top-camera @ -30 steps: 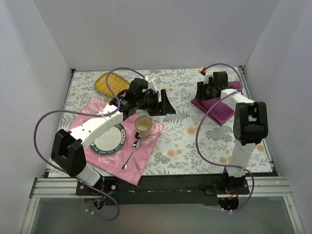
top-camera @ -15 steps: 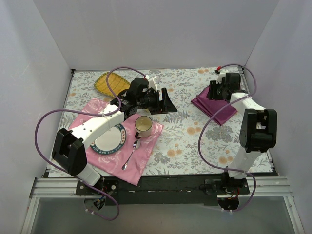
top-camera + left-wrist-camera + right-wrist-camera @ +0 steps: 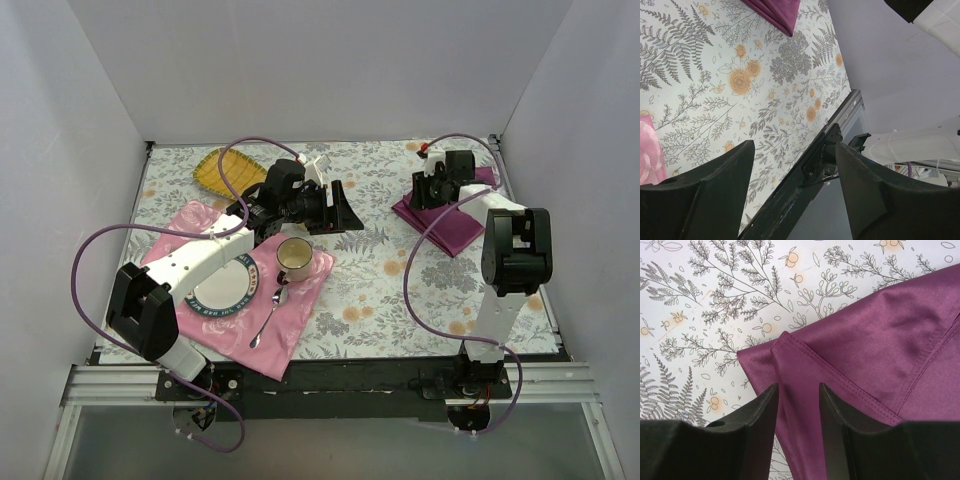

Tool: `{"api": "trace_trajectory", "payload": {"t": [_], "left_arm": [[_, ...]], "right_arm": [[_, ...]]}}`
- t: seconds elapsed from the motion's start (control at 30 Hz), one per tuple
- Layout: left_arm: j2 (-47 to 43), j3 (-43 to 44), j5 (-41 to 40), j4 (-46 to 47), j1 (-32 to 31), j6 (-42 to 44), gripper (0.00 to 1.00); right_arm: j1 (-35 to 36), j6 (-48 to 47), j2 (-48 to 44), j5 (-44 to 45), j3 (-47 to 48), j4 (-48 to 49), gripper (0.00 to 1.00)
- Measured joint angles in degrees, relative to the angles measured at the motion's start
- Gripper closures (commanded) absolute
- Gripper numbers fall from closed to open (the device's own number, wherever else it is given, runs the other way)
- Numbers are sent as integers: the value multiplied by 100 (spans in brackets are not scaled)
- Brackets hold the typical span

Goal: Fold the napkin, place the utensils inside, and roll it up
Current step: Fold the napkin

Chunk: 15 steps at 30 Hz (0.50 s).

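Note:
The dark purple napkin (image 3: pixel 455 228) lies folded at the back right of the table. In the right wrist view (image 3: pixel 880 340) a stitched fold edge runs across it. My right gripper (image 3: pixel 422 192) hangs over the napkin's left corner, open, its fingers (image 3: pixel 765 410) to either side of a raised fold of cloth, gripping nothing. The slim utensil (image 3: pixel 268 318) lies on the pink placemat (image 3: pixel 300 325), head towards the cup. My left gripper (image 3: pixel 340 215) is open and empty above mid-table, behind the cup. A napkin corner (image 3: pixel 775 12) shows at the top of the left wrist view.
A cream cup (image 3: pixel 293 258) and a blue-rimmed plate (image 3: pixel 222 285) stand on the placemat. A yellow dish (image 3: pixel 228 172) sits at the back left. White walls close in three sides. The table's front rail (image 3: pixel 805 175) runs below the left fingers.
My right gripper swung right towards the napkin's far corner, then came back left to the napkin's left corner. The left arm has not moved.

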Motion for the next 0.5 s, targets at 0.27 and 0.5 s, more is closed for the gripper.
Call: {"api": "trace_trajectory", "payload": {"t": [0.27, 0.5], "left_arm": [[0, 0, 2, 0, 0, 2, 36], [0, 0, 2, 0, 0, 2, 36]], "right_arm": [[122, -175, 264, -136, 101, -7, 57], [181, -190, 352, -238, 168, -42, 76]]}}
